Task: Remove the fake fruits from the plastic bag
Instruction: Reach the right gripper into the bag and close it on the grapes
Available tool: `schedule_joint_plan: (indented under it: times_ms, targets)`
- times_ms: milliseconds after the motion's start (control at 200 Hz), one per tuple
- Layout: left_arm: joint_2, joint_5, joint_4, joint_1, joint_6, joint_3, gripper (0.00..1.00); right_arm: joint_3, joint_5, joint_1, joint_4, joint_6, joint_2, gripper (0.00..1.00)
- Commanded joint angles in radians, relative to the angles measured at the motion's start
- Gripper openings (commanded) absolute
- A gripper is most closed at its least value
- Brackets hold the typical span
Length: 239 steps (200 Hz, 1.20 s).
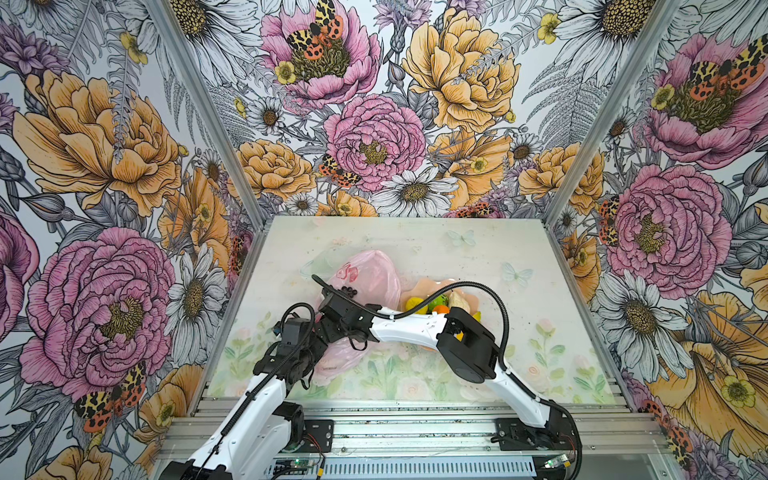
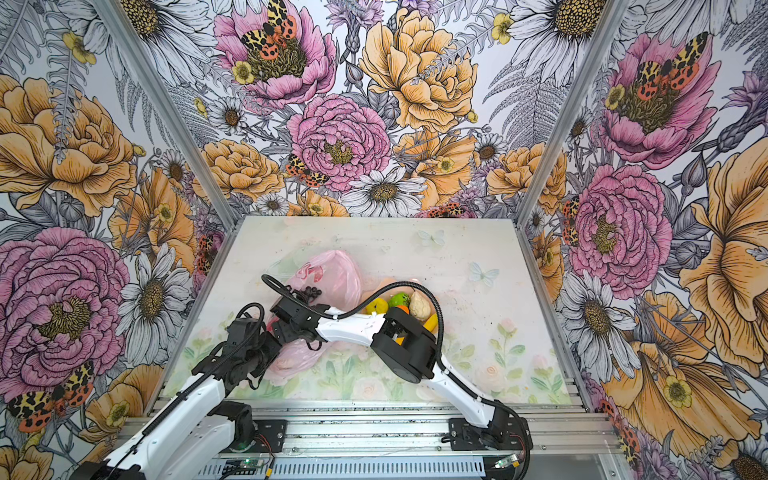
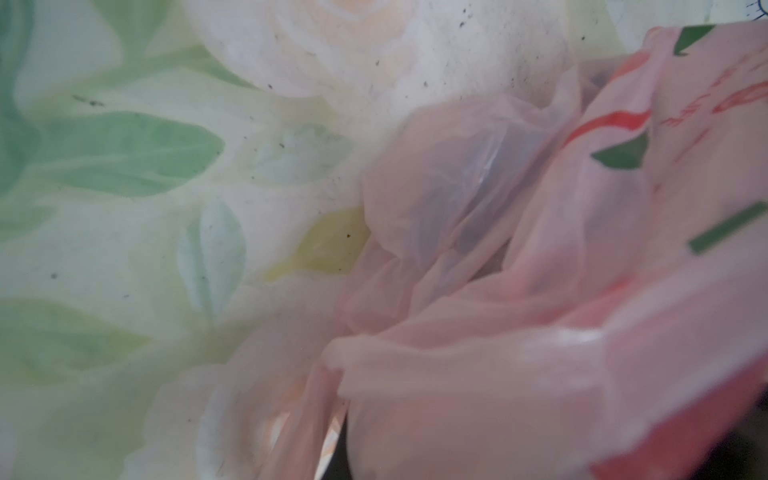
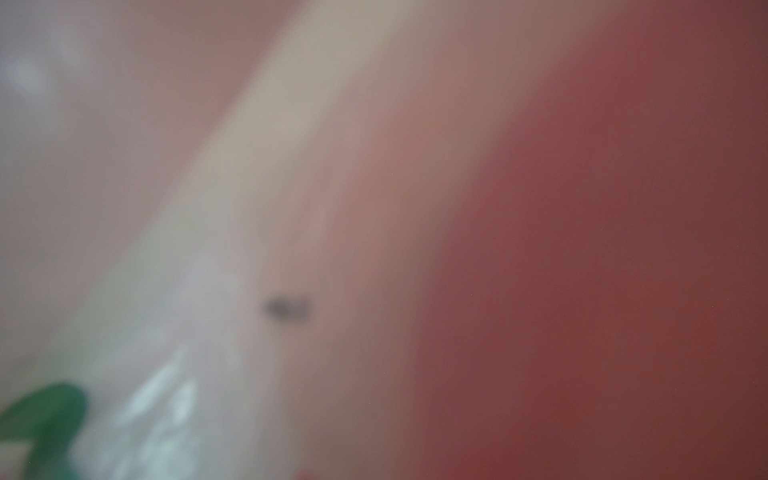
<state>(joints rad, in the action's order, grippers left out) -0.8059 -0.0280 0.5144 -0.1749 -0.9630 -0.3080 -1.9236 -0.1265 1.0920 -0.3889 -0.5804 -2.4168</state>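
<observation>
Where the L arm comes in from 7 o'clock, the L claw [image 1: 316, 351] is closed, pinching the left side of the plastic bag [image 1: 374, 276]. L wrist view shows pink film [image 3: 540, 332] bunched up close over the desk [image 1: 457, 249]. The bag lies crumpled left of desk centre, running approx 7 to 11 o'clock. R arm reaches across the middle from 5 o'clock, w/ R claw [image 1: 329, 296] down at the bag's middle. Can't tell if its jaws are apart or together; R wrist view is only pink-red blur. Black grape bunch [image 1: 347, 291] sits at 2 o'clock of R claw, on or inside the film, can't tell which. At 3 o'clock, just beside the bag, the peach bowl [image 1: 417, 287] holds lemon [image 1: 415, 304], lime [image 1: 441, 300], orange [image 1: 441, 309], cream knobbly piece [image 1: 459, 302] & banana [image 1: 477, 316], partly under R arm.
</observation>
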Motion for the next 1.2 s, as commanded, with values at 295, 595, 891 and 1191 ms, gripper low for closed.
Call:
schedule_joint_plan:
  times_ms: [295, 595, 891, 1191]
  targets:
    - [-0.035, -0.051, -0.002, -0.018, -0.001, 0.002, 0.00, 0.098, -0.095, -0.089, -0.022, -0.007, 0.129, 0.80]
    - [-0.126, -0.063, -0.059, -0.093, 0.015, -0.034, 0.00, 0.074, -0.040, -0.098, -0.024, -0.017, 0.094, 0.88]
    - [-0.111, -0.090, -0.080, -0.174, -0.021, -0.037, 0.00, -0.008, -0.038, -0.104, -0.028, -0.008, -0.032, 0.93]
    - [-0.099, -0.130, -0.083, -0.235, -0.069, -0.020, 0.00, -0.092, -0.033, -0.120, -0.035, 0.021, -0.078, 0.64]
